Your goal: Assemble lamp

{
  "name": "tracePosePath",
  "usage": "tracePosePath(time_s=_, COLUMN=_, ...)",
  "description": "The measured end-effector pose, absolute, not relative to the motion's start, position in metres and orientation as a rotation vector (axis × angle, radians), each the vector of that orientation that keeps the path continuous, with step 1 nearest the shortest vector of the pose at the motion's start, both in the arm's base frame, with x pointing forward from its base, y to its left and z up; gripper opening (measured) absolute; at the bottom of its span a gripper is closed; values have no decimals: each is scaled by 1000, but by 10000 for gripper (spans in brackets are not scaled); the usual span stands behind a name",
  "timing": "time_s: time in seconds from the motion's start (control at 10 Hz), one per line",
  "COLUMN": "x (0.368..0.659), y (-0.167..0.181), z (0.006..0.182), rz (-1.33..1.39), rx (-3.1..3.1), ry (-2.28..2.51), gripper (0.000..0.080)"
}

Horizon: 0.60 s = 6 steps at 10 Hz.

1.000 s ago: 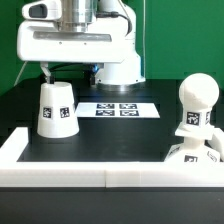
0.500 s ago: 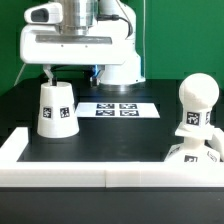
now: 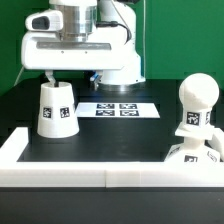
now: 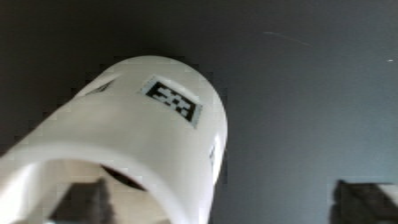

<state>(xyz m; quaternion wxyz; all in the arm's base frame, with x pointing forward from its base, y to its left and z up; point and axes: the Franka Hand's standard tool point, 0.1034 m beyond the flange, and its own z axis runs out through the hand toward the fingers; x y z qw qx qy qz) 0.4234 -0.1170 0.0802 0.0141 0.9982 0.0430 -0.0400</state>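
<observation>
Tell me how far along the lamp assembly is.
The bulb already stands on the base at the exterior view's right. The gripper hovers over the shade, one dark finger beside it; no grasp confirmed. Left: lifting the shade onto the bulb.

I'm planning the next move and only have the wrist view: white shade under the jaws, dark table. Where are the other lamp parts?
Observer: The bulb stands on the base at the exterior view's right, apart from the shade.
Operator: Anything between them?
Observer: The marker board lies flat on the table, behind that gap.
Operator: Is the shade upright?
Observer: Yes, narrow end up, standing at the exterior view's left.
</observation>
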Motion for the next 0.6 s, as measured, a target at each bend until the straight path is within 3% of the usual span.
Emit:
tracePosePath(time_s=0.1, x=423, y=-117, z=79, rz=-128, rx=3108, ry=135, gripper=433)
tracePosePath(time_s=0.2, x=423, y=-117, z=79, rz=-128, rx=3108, ry=135, gripper=433)
tracePosePath(time_s=0.4, x=422, y=-117, z=79, rz=-130, rx=3108, ry=135, gripper=67)
tracePosePath(time_s=0.6, x=423, y=-116, z=80, rz=-127, rx=3108, ry=136, gripper=44)
